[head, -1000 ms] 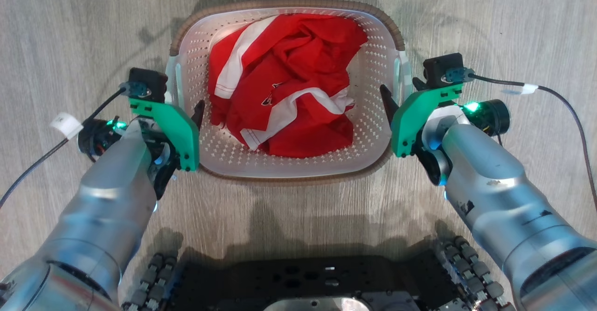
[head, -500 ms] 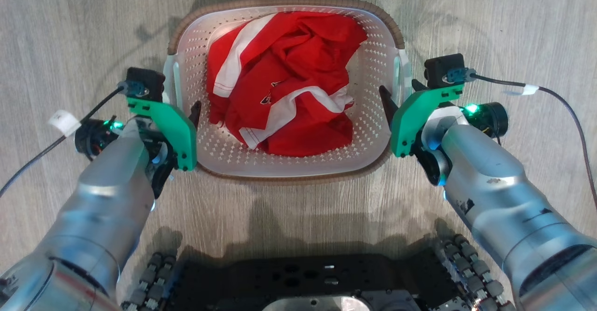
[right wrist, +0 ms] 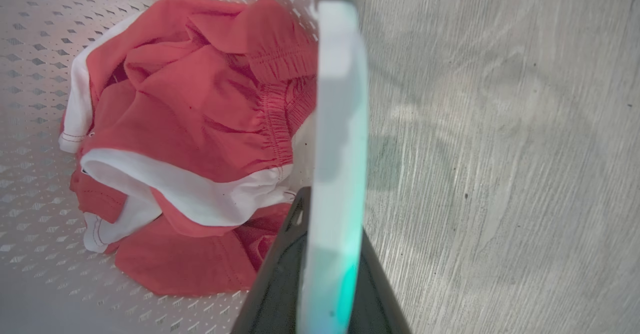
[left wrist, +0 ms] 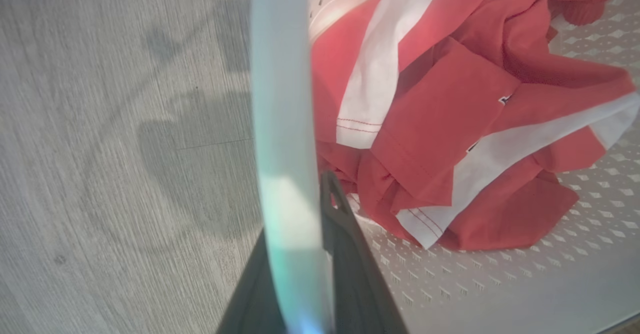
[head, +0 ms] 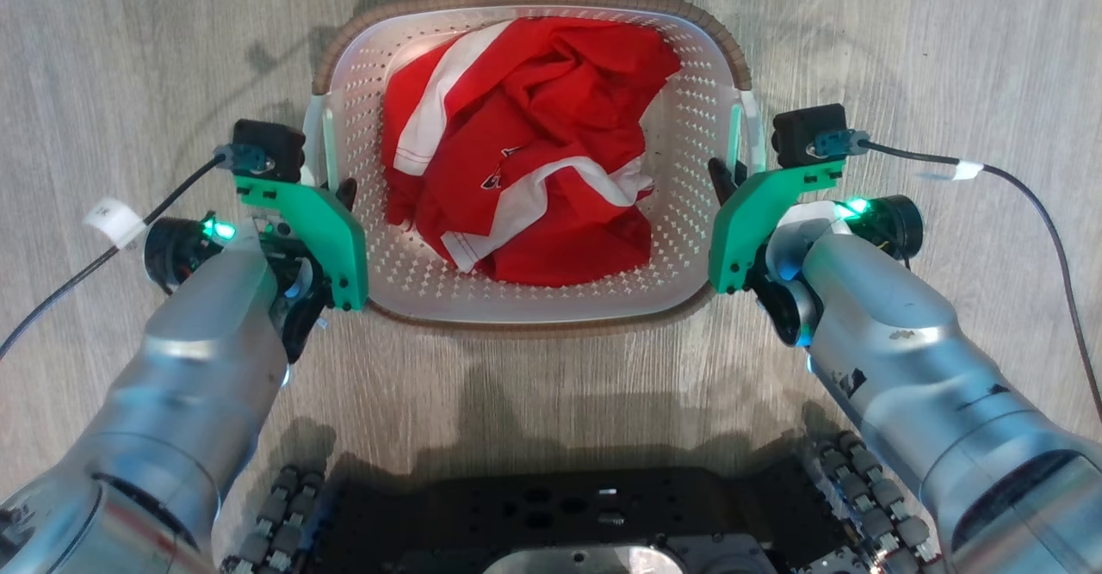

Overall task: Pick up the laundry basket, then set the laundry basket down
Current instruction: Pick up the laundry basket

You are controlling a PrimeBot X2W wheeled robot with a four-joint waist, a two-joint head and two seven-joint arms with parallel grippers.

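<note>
The laundry basket (head: pixel 680 247), cream-white and perforated with a brown rim, stands on the floor straight ahead of me. A crumpled red and white garment (head: pixel 525 144) lies inside it. My left gripper (head: pixel 338 194) is shut on the basket's left white handle (head: pixel 315 139). In the left wrist view that handle (left wrist: pixel 282 123) runs between my left gripper's (left wrist: pixel 300 209) dark fingers (left wrist: pixel 345 234). My right gripper (head: pixel 728 180) is shut on the right handle (head: pixel 747 131). From the right wrist, the right handle (right wrist: pixel 337 98) sits pinched in my right gripper (right wrist: pixel 330 209).
Pale wood-grain floor (head: pixel 904 40) surrounds the basket on all sides. My dark wheeled base (head: pixel 551 514) sits just behind the basket's near rim. Black cables (head: pixel 1033 204) trail outward from both wrists.
Both grippers have closed from open onto the side handles. The arms have drawn slightly inward, and the basket sits a touch higher in the head view.
</note>
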